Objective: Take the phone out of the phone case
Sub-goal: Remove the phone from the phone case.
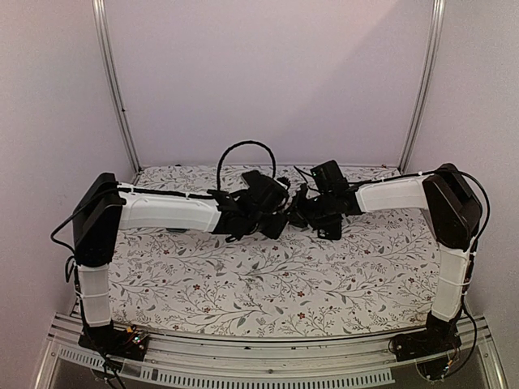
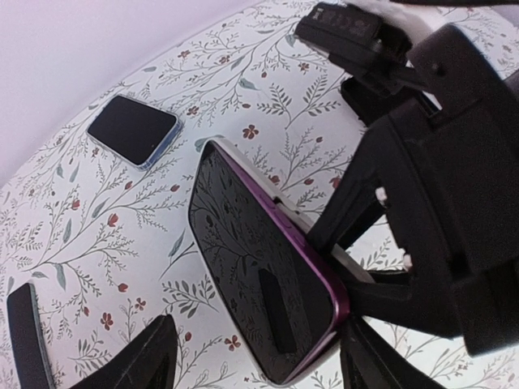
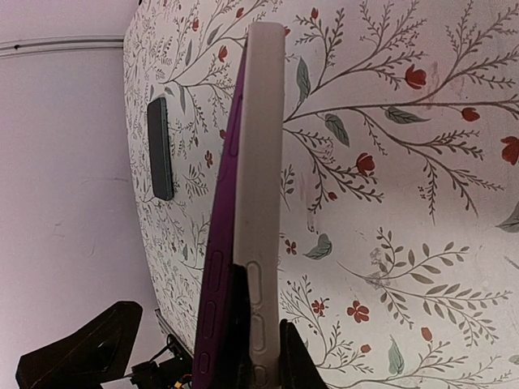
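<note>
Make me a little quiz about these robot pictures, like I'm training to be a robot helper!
1. True or false: the case is green.
2. Pick one: the cloth is printed with A) stripes, B) leaves and flowers, C) dots.
3. Short answer: what lies flat on the cloth, away from the held phone?

Key:
1. False, it is beige.
2. B.
3. A second phone.
</note>
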`<act>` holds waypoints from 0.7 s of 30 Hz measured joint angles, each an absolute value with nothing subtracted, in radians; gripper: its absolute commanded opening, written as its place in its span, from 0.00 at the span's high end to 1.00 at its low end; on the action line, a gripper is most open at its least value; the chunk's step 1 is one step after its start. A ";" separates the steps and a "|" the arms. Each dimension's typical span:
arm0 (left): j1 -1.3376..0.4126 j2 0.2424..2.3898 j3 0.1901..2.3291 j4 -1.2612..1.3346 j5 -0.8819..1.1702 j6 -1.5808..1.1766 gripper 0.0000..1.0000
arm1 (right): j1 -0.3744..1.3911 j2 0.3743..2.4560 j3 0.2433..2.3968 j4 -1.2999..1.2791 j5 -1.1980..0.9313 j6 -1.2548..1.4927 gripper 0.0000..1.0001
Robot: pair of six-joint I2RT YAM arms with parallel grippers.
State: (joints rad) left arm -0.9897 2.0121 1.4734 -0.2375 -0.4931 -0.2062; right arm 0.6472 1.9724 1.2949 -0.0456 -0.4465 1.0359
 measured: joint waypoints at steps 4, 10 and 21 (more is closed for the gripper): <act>-0.994 2.012 1.473 -0.233 -0.513 -0.204 0.30 | 0.648 1.972 1.295 -0.044 -0.447 1.036 1.00; -1.001 2.043 1.505 -0.239 -0.554 -0.164 0.32 | 0.646 1.974 1.295 -0.043 -0.437 1.041 1.00; -1.030 2.103 1.525 -0.214 -0.642 -0.074 0.46 | 0.645 1.991 1.288 -0.040 -0.425 1.059 1.00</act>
